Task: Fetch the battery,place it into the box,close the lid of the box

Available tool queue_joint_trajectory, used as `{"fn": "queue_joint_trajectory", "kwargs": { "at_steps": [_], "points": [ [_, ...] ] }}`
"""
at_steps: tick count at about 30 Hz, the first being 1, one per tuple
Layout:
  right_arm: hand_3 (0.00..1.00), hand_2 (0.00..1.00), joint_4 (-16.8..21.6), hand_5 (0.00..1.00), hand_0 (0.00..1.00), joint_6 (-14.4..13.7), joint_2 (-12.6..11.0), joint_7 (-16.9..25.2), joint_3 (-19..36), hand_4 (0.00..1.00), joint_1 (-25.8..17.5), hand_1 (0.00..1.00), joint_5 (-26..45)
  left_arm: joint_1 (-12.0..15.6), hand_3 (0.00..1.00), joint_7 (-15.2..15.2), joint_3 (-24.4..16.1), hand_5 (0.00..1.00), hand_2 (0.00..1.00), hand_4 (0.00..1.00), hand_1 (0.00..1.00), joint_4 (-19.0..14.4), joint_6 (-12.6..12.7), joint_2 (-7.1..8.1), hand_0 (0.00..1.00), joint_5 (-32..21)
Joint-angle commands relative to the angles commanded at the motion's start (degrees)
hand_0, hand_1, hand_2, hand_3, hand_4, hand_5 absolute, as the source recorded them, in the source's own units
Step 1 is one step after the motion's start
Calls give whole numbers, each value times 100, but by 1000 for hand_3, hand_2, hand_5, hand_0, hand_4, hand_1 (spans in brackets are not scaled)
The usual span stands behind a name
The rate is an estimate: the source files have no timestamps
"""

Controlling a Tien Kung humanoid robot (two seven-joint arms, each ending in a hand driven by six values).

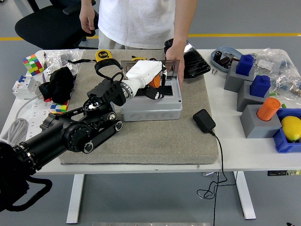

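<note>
While the orange cylindrical battery [156, 81] sits curled in the white left hand [149, 80] over the open grey plastic box [151, 109], release looks pending; a person's hand [174, 57] props the clear lid [171, 68], not yet closed.

A single head view looks forward and down from high on the robot's side. The white surface [249, 157] spans the frame at middle distance, its near edge low in the picture, floor visible beneath it. A person [141, 21] stands at the far side, cropped by the top edge.
</note>
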Motion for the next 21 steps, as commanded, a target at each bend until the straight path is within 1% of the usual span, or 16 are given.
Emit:
{"fn": "queue_joint_trajectory", "kwargs": {
  "at_steps": [2, 3, 8, 9, 14, 15, 20, 21],
  "points": [
    [554, 653, 1, 485, 567, -1, 2, 0, 12, 952, -3, 626, -10, 15, 611, -38, 7, 201, 426, 998, 514, -9, 10, 0, 474, 5],
    [554, 654, 4, 486, 566, -1, 1, 1, 20, 951, -5, 626, -19, 22, 760, -55, 6, 228, 597, 998, 666, -12, 5, 0, 642, 10],
    [554, 654, 10, 486, 566, -6, 1, 4, 49, 951, -3, 626, -46, 44, 760, -83, 16, 228, 597, 998, 666, 3, -22, 0, 642, 24],
    [554, 653, 10, 487, 566, -5, 2, 4, 53, 951, -3, 626, -50, 49, 794, -75, 15, 257, 621, 998, 676, -2, -28, 0, 644, 18],
    [554, 653, 8, 487, 566, -4, 5, 3, 70, 951, -17, 626, -50, 95, 794, -68, -71, 257, 621, 998, 676, -108, -40, 0, 644, -26],
    [554, 653, 7, 486, 568, -3, 6, 3, 74, 951, -21, 626, -49, 110, 795, -71, -102, 260, 612, 998, 659, -150, -34, 0, 588, -33],
    [554, 653, 6, 486, 568, -3, 10, 4, 94, 951, -28, 626, -52, 187, 795, -140, -247, 260, 612, 998, 659, -359, 39, 0, 588, -112],
    [554, 653, 5, 487, 568, -4, 10, 4, 92, 951, -24, 626, -52, 199, 736, -141, -280, 270, 591, 998, 596, -401, 46, 0, 508, -108]
  ]
}}
